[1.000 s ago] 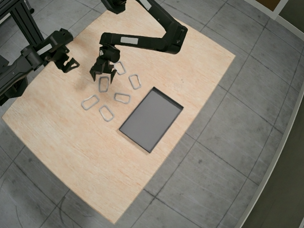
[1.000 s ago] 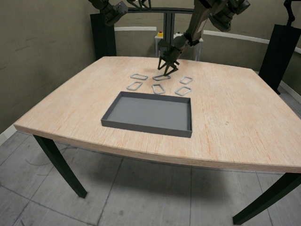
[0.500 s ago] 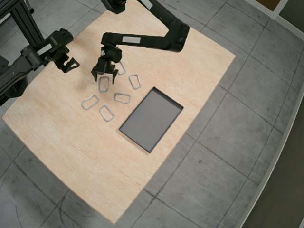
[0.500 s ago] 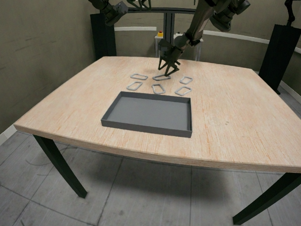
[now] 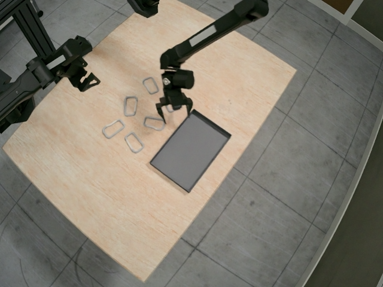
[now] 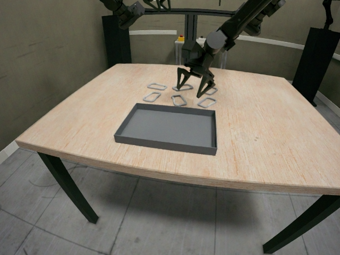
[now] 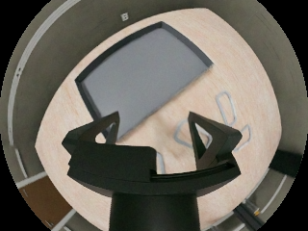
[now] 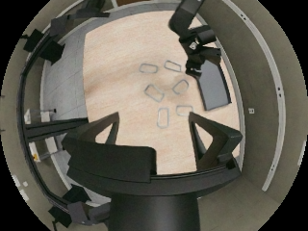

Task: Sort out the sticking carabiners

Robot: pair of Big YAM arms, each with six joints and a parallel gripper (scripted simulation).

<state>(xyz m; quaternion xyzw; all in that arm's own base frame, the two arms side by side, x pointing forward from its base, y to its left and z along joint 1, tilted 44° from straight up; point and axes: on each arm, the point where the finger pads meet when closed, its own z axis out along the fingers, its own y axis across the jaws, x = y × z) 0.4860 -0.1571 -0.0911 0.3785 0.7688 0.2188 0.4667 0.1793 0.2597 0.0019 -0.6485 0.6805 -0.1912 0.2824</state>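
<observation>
Several grey carabiners lie flat on the table. Three form a row beside the grey tray (image 5: 190, 151) (image 6: 170, 123) (image 7: 144, 72) (image 8: 213, 87): an end one (image 5: 128, 146) (image 6: 148, 100), a middle one (image 5: 154, 118) and one partly hidden under my left gripper in the top view. Three lie behind, including a middle one (image 5: 125, 106). Gate states are too small to tell. The tray is empty. My left gripper (image 5: 177, 118) (image 6: 188, 92) (image 7: 153, 115) is open and empty, above the carabiners near a tray corner. My right gripper (image 8: 153, 115) is open and empty, high over the table's side.
The left arm (image 5: 204, 35) reaches over the table from the upper right in the top view. The right arm (image 5: 20, 83) stays at the left there. The tray lies between the carabiners and one long table edge, with low walls all round.
</observation>
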